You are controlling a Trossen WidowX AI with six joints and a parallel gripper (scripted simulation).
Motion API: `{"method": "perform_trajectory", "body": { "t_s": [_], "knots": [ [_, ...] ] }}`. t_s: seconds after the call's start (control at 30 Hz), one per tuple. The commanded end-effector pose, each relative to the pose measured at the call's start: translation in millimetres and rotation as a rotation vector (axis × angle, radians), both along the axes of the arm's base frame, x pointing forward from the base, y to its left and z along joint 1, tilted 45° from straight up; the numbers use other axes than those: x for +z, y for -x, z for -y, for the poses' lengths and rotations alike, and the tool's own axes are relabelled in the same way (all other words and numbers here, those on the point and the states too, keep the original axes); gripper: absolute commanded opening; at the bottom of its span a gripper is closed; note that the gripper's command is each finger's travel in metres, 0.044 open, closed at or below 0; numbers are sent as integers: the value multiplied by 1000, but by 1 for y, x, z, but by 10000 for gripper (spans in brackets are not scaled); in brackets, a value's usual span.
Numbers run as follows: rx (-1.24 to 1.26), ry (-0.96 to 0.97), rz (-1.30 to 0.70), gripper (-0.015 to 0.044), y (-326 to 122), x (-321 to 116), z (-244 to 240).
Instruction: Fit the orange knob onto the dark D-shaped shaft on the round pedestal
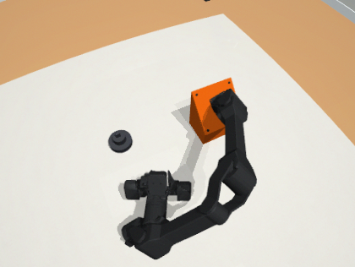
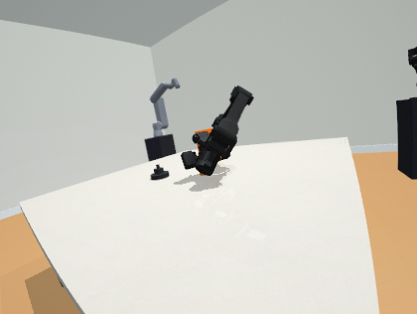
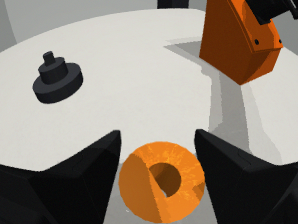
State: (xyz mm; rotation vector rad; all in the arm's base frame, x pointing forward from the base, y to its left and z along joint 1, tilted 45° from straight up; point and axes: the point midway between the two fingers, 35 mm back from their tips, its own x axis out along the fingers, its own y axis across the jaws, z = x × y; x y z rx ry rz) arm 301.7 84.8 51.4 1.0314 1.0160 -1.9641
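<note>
The dark round pedestal [image 1: 113,145] [image 2: 159,175] [image 3: 60,90] stands on the white table with its short shaft [image 1: 117,135] [image 2: 158,167] [image 3: 48,57] upright. The orange knob [image 3: 140,170] is between the fingers in the wrist view, its round end and hole facing the camera. It looks loose, with a narrow gap at the left finger. In the top view the knob is hidden under the gripper. My gripper [image 3: 158,136] is partly open around the knob, to the near right of the pedestal and apart from it. The shaft's flat side cannot be made out.
An orange wedge block [image 1: 203,99] [image 3: 222,45] stands behind and right of the gripper, with the arm's far end on it. The arm's links [image 1: 194,220] curve round the right side. A grey arm [image 2: 160,106] on a dark stand is in the background.
</note>
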Motion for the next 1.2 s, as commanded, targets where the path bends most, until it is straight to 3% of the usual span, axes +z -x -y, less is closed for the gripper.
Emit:
{"method": "perform_trajectory", "body": {
  "t_s": [0.0,0.67,0.9,1.17],
  "knots": [
    [0,0,1,260,0,0,0],
    [0,0,1,260,0,0,0],
    [0,0,1,440,0,0,0],
    [1,-1,3,440,0,1,2]
  ]
}}
